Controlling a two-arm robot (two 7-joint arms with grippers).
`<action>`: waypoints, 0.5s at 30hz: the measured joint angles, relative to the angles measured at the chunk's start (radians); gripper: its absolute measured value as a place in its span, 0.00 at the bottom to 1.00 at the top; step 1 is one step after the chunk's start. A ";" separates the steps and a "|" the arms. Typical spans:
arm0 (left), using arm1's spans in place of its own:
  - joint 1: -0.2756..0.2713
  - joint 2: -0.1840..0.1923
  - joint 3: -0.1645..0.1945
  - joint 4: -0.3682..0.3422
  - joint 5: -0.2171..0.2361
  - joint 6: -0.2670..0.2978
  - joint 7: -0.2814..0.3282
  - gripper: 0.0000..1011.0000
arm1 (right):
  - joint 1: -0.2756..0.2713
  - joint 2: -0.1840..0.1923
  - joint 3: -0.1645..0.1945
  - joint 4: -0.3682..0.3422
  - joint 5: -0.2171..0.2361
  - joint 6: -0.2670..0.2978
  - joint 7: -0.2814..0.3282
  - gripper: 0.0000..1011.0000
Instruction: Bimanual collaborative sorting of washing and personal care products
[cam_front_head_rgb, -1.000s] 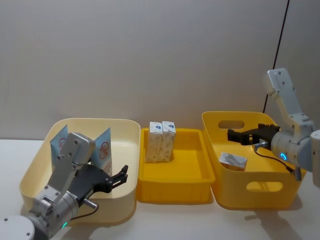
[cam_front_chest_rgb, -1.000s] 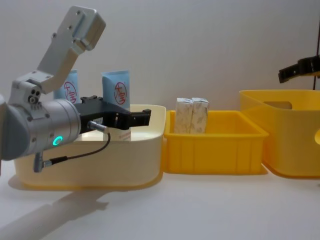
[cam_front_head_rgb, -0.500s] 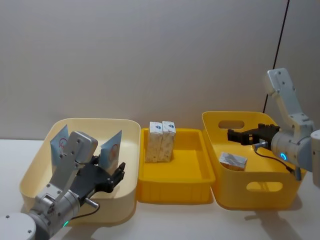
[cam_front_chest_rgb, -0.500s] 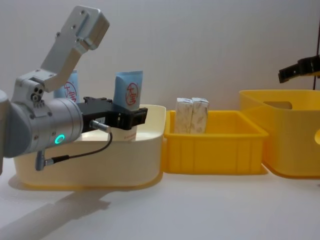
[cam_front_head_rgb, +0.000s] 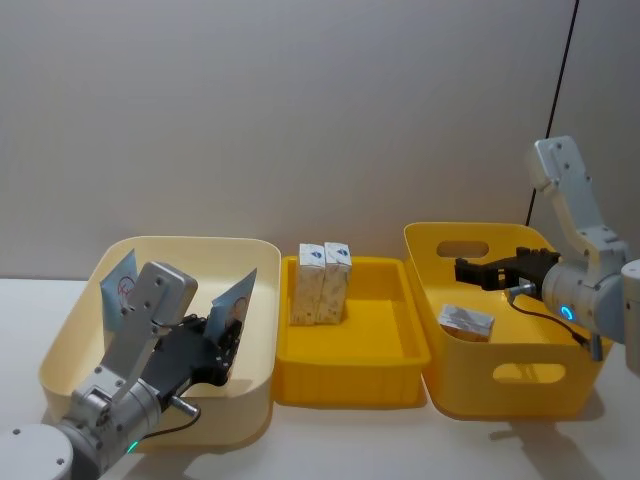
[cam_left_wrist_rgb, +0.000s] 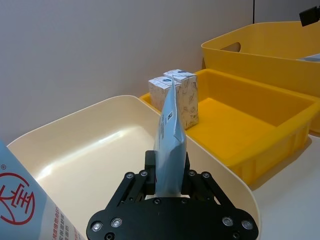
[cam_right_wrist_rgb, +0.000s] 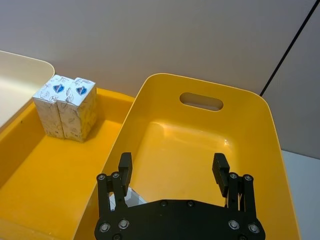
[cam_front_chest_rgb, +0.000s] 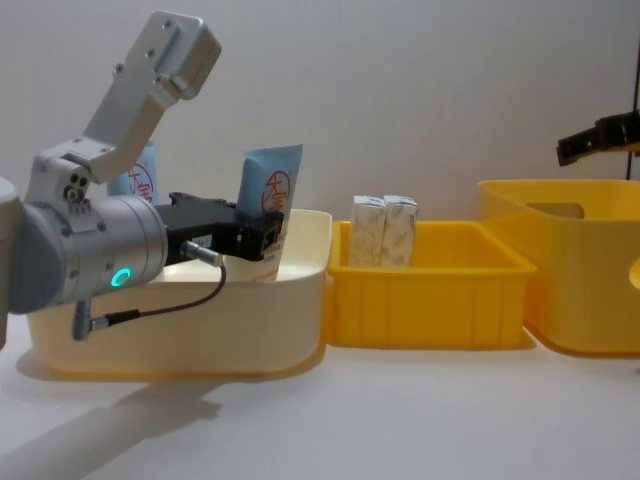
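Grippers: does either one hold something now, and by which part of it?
The left gripper grips the tall pale-blue squeeze tube with red print by its lower part. The open right gripper holds nothing.

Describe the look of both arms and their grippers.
The left arm and right arm wear silver-grey shells, with a round wrist barrel and a boxy link. A small light glows green on the left wrist, blue on the right. A thin black cable loops under each. The left gripper and right gripper are matte black, two-fingered, with silver screw heads.
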 joint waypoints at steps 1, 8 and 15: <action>0.000 0.000 0.000 0.000 0.000 0.000 0.000 0.26 | 0.000 0.000 0.000 0.000 0.000 0.000 0.000 0.99; -0.001 0.000 0.000 0.000 0.000 0.001 -0.001 0.25 | 0.000 0.000 0.000 0.000 0.000 0.000 0.000 0.99; -0.001 0.000 0.000 0.000 0.000 0.002 -0.002 0.25 | 0.000 0.000 0.000 0.000 0.000 0.000 0.000 0.99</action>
